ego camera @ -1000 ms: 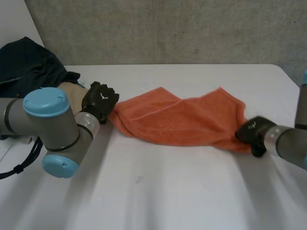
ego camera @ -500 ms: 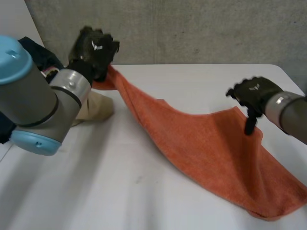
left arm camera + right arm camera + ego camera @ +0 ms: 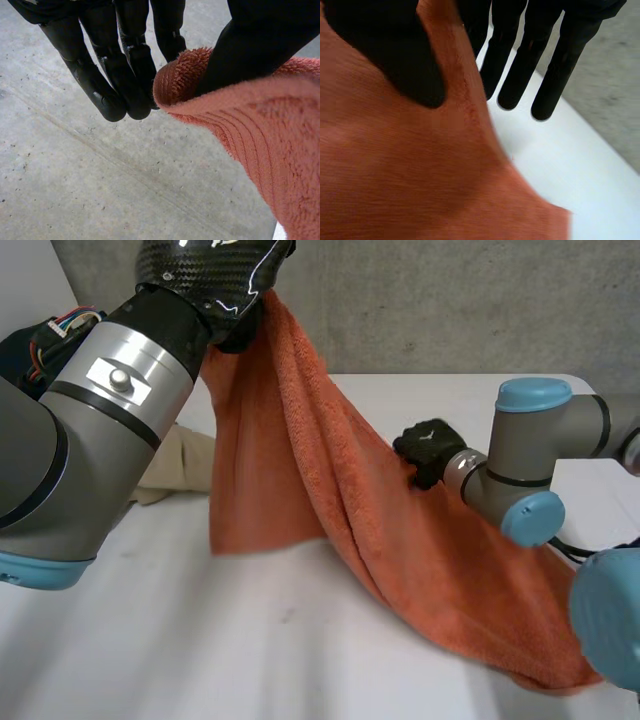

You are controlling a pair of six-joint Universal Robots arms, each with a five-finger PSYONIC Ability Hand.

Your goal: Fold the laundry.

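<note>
An orange towel (image 3: 330, 490) hangs from my left hand (image 3: 215, 270), which is raised high at the back left. In the left wrist view the thumb (image 3: 260, 45) pinches a rolled corner of the towel (image 3: 260, 135) against the fingers (image 3: 117, 85). From there the towel slopes down to the table, where its lower end lies bunched at the front right. My right hand (image 3: 428, 450) is at the towel's right edge, mid-height. In the right wrist view its thumb (image 3: 395, 60) rests against the towel (image 3: 405, 175), apart from the straight fingers (image 3: 520, 65).
A beige cloth (image 3: 178, 465) lies on the white table (image 3: 250, 640) behind the hanging towel, at the left. A concrete wall (image 3: 450, 300) runs along the table's far edge. My right arm's elbow (image 3: 545, 440) stands over the table's right side.
My left hand has risen further with the towel corner, toward the camera. My right hand has moved inward along the towel's edge. The towel now hangs steeply.
</note>
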